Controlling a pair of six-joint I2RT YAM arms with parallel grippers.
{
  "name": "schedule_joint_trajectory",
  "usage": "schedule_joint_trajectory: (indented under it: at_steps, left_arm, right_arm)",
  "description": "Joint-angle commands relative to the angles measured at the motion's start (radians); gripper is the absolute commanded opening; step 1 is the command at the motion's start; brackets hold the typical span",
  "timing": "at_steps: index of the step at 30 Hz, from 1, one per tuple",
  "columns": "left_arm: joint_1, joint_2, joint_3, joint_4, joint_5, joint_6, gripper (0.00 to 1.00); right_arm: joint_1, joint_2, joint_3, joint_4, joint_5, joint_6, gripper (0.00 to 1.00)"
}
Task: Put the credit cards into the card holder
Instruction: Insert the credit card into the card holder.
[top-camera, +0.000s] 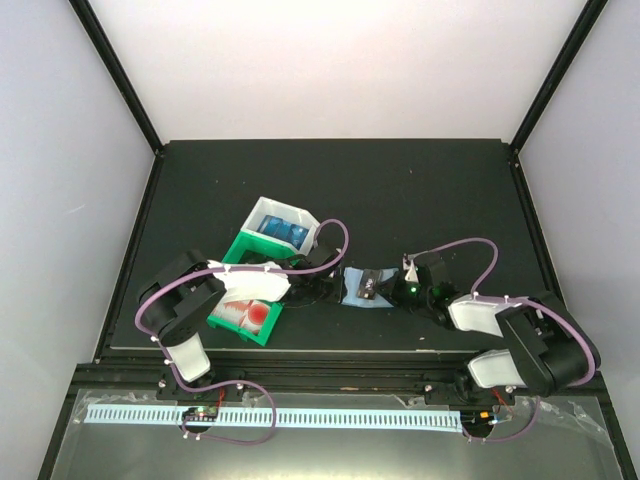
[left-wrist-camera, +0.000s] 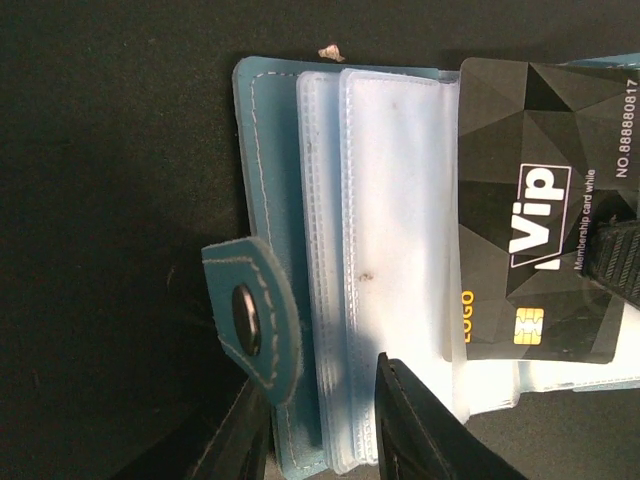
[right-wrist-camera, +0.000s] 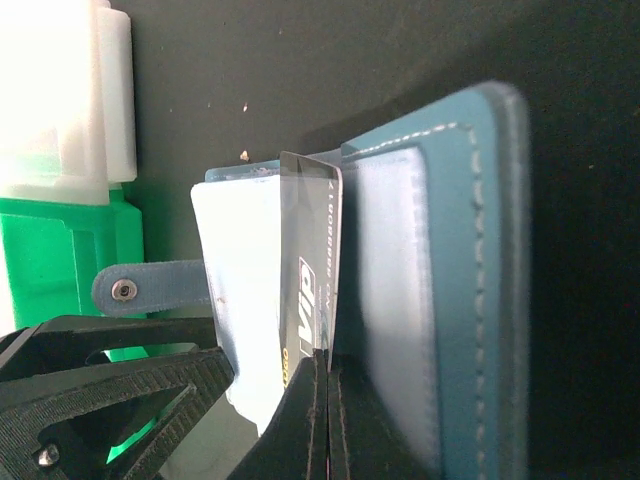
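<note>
The right gripper (right-wrist-camera: 322, 365) is closed on a black card (right-wrist-camera: 315, 240), its 2 fingers pinched together on the card's near edge. Straight ahead of those fingers the card runs edge-on into the open card holder (right-wrist-camera: 460, 250), lying between a pale sleeve leaf on one side and the teal stitched cover on the other. Whether its far end sits inside a pocket cannot be told.

The left gripper (left-wrist-camera: 325, 400) grips the card holder from the opposite side. Its 2 fingers (left-wrist-camera: 410, 420) straddle the edge of the teal cover and the stacked clear sleeves (left-wrist-camera: 390, 200), which fill the gap between them. Just beside its left finger the snap tab (left-wrist-camera: 255, 320) sticks out from the cover, its metal stud facing up. Beyond the sleeves, on the far side from this gripper, the black card overlaps the outermost sleeve, printed "Vip" with a gold chip near one corner.

From above, the 2 grippers face each other across the holder (top-camera: 352, 292), left gripper (top-camera: 322, 285) on one side, right gripper (top-camera: 408, 288) on the other, with the black card (top-camera: 372, 285) nearer the right one. Behind the left gripper's wrist a green bin (top-camera: 240, 250) holds red-and-white cards (top-camera: 250, 312). Touching that bin, further out from the arm, a white bin (top-camera: 300, 212) holds blue cards (top-camera: 280, 228). All rest on the dark table (top-camera: 300, 170).
</note>
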Motion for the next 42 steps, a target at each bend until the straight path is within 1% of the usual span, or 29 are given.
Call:
schedule_joint_trajectory:
  at_steps: [1,5,9,14,17,25,37,42]
  left_arm:
    - [-0.007,0.023,-0.001,-0.012,-0.014,0.002,0.30]
    - [-0.007,0.018,0.000,-0.029,-0.038,0.012,0.27]
    - [-0.007,0.017,-0.001,-0.034,-0.045,0.020,0.27]
    - [-0.007,0.031,0.001,-0.021,-0.022,0.022,0.28]
    - [-0.008,0.037,-0.002,-0.014,-0.013,0.021,0.29]
    - [-0.007,0.039,-0.007,-0.016,-0.015,0.025,0.29]
    - [-0.007,0.052,-0.007,-0.010,-0.004,0.036,0.29]
    - [-0.007,0.047,-0.009,-0.010,-0.007,0.037,0.29]
  right_arm:
    - [0.006,0.027,-0.026,-0.025,0.012,-0.059,0.01]
    - [0.007,0.006,-0.024,-0.057,0.015,-0.092,0.01]
    - [0.007,-0.003,-0.006,-0.090,-0.009,-0.128,0.01]
    - [0.011,0.046,0.006,-0.075,-0.073,-0.140,0.01]
    - [0.019,0.085,0.012,-0.053,-0.083,-0.128,0.01]
    - [0.062,0.155,0.083,-0.070,-0.059,-0.129,0.01]
    - [0.091,0.227,0.133,-0.072,-0.052,-0.134,0.02]
    - [0.092,0.223,0.143,-0.109,-0.032,-0.149,0.05]
